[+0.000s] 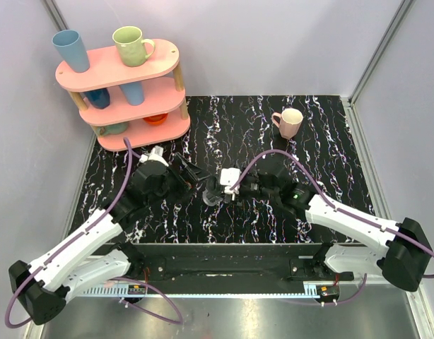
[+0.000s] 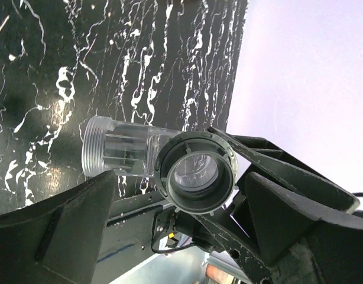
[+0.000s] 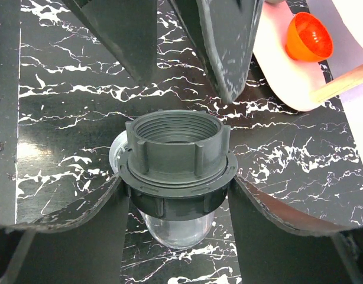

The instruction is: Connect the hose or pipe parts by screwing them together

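Jaws of the left gripper point(image 3: 184, 83) stood wide apart, one on each side of the open mouth of the ring point(image 3: 172, 148) and touching nothing. Jaws of the right gripper point(image 3: 177, 189) were closed on the ring's lower collar, carrying the joined parts. The tube point(image 2: 119, 151) projected from behind the ring, its free threaded end pointing away. Both parts were held above the table point(image 1: 330, 141), about midway between its left and right edges and nearer its near edge than its far one.

Step in hand, as judged: the ring already sat squarely on the tube, so threading had begun. How tight it was could not be told. The open left jaws suggested a re-grip between turns.

Next move, as judged: bring the left jaws onto the part to be turned, in line with the thread, close them and rotate, while the right gripper holds firm.

Clearances: the shelf point(image 1: 143, 131) stood at the far left corner, near the left wrist. The mug point(image 1: 289, 121) stood near the far edge, right of centre, well apart from both grippers. Open table lay beyond the parts toward the far edge.
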Robot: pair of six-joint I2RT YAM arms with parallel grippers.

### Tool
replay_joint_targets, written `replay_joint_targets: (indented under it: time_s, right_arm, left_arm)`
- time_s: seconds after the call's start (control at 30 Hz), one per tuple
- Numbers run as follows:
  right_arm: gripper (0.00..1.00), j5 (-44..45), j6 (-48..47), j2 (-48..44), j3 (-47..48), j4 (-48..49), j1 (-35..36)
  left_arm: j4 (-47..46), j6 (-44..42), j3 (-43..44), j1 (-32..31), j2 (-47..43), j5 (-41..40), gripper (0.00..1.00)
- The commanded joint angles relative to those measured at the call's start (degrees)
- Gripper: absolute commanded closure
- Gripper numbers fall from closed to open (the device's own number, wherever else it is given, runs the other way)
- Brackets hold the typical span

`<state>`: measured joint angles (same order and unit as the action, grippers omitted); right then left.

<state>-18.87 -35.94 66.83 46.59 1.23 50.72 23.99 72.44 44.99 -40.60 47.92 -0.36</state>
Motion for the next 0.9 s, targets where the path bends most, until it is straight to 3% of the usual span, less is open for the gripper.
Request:
replay_joint_targets:
  time_s: [0.0,0.33,0.57,0.67,0.7,0.73,0.8,0.87]
  right_arm:
    - [1.0,1.6,-1.2,0.0,1.3,2.5,1.1]
    - [1.0,2.2,-1.4,0.4,1.9,1.8,1.9]
    - [1.0,2.3,-1.4,1.2,2.4,1.2,2.0]
    - [1.0,1.7,-0.9,1.2,2.8,0.9,2.0]
    - [1.0,1.2,-0.3,1.1,3.0,0.6,2.0]
    - [1.0,0.2,0.1,1.2,3.2,0.1,1.9]
    - [1.0,-1.2,0.9,1.2,4.1,-0.8,1.9]
    - [1.0,-3.8,1.5,1.5,5.5,-3.4,1.9]
  left_arm:
    - [0.4,5.2,3.3,0.1,1.3,3.3,0.05]
    - [-4.5,7.5,1.5,0.1,5.2,8.8,0.1]
    - [-5.4,5.6,2.1,0.0,8.2,11.3,0.22]
    - [-7.1,1.9,0.6,0.0,9.2,12.0,0.45]
    - [-10.0,0.5,0.1,0.0,9.3,12.4,0.64]
    - [-12.6,-1.5,-1.6,0.0,9.3,13.3,0.72]
    - [-18.8,-8.1,-3.1,0.0,8.9,15.3,0.82]
    - [-22.1,-17.4,-4.5,0.0,8.0,16.9,0.86]
